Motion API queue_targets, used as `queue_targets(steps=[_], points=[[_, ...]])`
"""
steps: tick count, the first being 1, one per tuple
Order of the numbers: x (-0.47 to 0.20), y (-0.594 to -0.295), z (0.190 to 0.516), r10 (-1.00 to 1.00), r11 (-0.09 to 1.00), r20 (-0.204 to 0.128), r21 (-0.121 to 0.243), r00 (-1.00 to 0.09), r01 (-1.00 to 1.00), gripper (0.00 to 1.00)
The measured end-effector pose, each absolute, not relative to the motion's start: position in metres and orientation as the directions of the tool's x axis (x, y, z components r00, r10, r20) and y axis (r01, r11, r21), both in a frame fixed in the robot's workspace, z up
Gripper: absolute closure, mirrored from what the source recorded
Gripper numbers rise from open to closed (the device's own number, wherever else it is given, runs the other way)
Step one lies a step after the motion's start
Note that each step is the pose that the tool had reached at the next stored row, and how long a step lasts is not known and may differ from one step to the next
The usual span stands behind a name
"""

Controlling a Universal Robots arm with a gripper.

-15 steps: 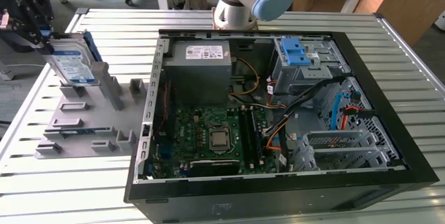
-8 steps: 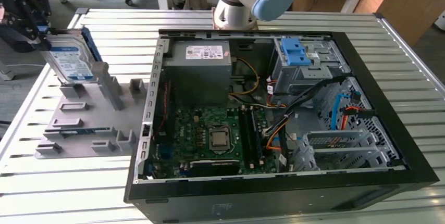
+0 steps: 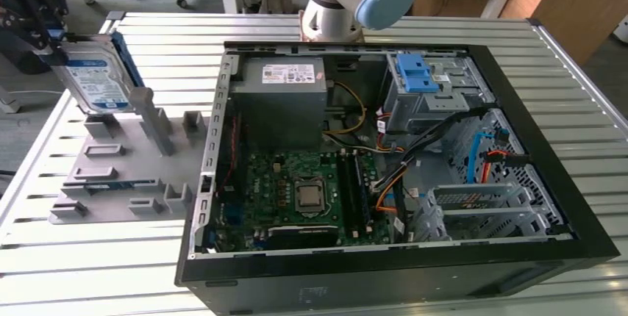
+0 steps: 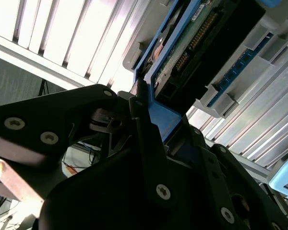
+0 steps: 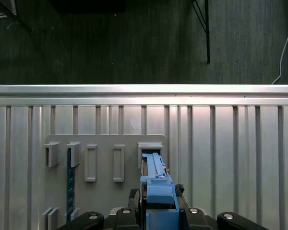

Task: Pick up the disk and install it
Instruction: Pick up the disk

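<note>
Work surface: a slatted metal table (image 3: 412, 28) in a workshop, with desks behind its far edge. An open computer case (image 3: 579, 235) lies at the table's centre, and a grey slotted fixture (image 3: 118, 184) sits near the table's edge on the exterior view's left.

End effector: 1 arm is in use. Its gripper (image 3: 51, 37) stands over the far end of the fixture, closed on the disk (image 3: 96, 81). In the second wrist view the 2 fingers (image 4: 146, 129) clamp the blue frame at the disk's end.

Task item: the disk hangs upright on edge, label facing the exterior camera. Its long axis runs straight down from the gripper towards a fixture slot (image 5: 150, 147). Its lower end is at or just above that slot — whether it has cleared the slot cannot be determined.

Governing relation: the disk is already in the grip, so what matters is its bearing to the case. The case lies well apart from it, towards the exterior view's right. The drive cage with the blue latch (image 3: 417, 73) sits at the case's far corner, beside the power supply (image 3: 284, 88).

Assessment — pickup is in hand; the disk is not installed.
</note>
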State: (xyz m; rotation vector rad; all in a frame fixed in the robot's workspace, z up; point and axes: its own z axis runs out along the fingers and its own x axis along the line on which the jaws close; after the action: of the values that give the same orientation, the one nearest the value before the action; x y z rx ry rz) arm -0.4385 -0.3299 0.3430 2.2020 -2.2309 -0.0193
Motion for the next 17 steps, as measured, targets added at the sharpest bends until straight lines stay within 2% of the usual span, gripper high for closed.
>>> queue_targets(steps=[17], points=[[-0.438, -0.33, 0.373, -1.0, 0.013, -0.004, 0.014, -0.013, -1.0, 0.64]])
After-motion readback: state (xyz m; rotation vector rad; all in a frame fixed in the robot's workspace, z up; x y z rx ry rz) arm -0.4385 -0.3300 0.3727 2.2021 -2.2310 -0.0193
